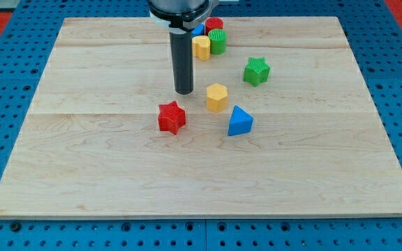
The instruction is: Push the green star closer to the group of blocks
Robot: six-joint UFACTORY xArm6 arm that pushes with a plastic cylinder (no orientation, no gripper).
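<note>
The green star (256, 70) lies on the wooden board (103, 160), right of centre near the view's top, apart from the others. A tight group sits at the top centre: a yellow block (202, 47), a green cylinder (218, 41), a red block (213, 26) and a blue block (198, 31), partly hidden behind the rod. A yellow hexagon (217, 97), a red star (172, 117) and a blue triangular block (240, 121) lie near the middle. My tip (183, 91) rests left of the yellow hexagon, above the red star, well left of the green star.
The board lies on a blue perforated table (5, 63). The arm's dark body (179, 8) hangs over the board's top edge, above the group of blocks.
</note>
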